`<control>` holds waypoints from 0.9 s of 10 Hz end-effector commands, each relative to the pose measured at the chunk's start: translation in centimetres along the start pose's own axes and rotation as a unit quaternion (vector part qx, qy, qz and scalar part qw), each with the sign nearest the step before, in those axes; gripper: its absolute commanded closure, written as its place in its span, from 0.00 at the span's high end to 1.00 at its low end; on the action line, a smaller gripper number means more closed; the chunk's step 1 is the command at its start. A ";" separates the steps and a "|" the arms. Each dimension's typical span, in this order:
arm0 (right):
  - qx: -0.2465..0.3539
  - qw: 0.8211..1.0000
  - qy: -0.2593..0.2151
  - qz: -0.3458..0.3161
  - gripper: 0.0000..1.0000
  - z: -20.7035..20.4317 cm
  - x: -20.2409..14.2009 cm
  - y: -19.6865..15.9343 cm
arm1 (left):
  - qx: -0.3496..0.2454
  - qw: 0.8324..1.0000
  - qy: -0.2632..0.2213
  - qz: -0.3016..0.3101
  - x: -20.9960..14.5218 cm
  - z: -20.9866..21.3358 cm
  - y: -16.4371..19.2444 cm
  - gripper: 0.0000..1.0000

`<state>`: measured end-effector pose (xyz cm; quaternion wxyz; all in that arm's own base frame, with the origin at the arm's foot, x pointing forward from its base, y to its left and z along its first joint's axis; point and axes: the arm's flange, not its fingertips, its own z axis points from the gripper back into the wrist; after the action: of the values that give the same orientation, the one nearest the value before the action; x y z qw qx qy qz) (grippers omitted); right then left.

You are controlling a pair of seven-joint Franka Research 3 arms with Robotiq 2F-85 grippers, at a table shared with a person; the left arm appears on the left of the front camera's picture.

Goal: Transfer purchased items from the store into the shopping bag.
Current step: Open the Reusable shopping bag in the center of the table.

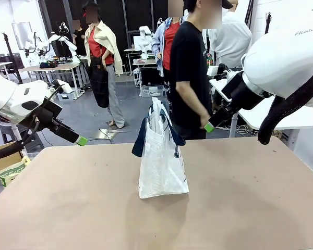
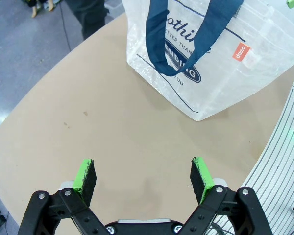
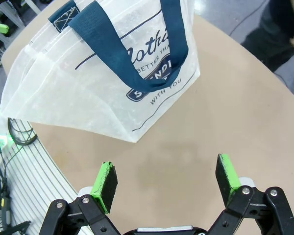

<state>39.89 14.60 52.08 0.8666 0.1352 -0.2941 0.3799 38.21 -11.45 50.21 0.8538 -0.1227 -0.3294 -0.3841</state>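
The shopping bag [image 1: 161,156], translucent white plastic with navy handles, stands upright in the middle of the brown table [image 1: 68,208]. Its printed side faces my left wrist camera as the shopping bag [image 2: 220,58] and my right wrist camera as the shopping bag [image 3: 103,73]. My left gripper [image 1: 81,140] hovers above the table's far left edge, jaws open and empty; in its own view the left gripper [image 2: 143,175] hangs over bare tabletop. My right gripper [image 1: 209,126] is raised to the right of the bag, open and empty, seen over the table as the right gripper [image 3: 166,178].
A person in a black shirt [image 1: 190,67] stands at the far side just behind the bag. A cardboard box [image 1: 8,166] sits off the table's left edge. Other benches and people stand farther back.
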 end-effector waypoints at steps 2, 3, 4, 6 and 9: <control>0.004 1.000 0.002 -0.003 1.00 0.0 0.0 0.0 | 0.003 1.000 0.001 0.000 0.0 0.1 0.0 1.00; 0.004 1.000 0.002 -0.003 1.00 0.0 0.0 0.0 | 0.003 1.000 0.001 0.000 0.0 0.1 0.0 1.00; 0.004 1.000 0.002 -0.003 1.00 0.0 0.0 0.0 | 0.003 1.000 0.001 0.000 0.0 0.1 0.0 1.00; 0.004 1.000 0.002 -0.003 1.00 0.0 0.0 0.0 | 0.003 1.000 0.001 0.000 0.0 0.1 0.0 1.00; 0.004 1.000 0.002 -0.003 1.00 0.0 0.0 0.0 | 0.000 1.000 0.000 0.000 0.0 0.0 0.0 1.00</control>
<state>39.89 14.60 52.08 0.8666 0.1352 -0.2941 0.3799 38.21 -11.45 50.21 0.8538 -0.1228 -0.3293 -0.3841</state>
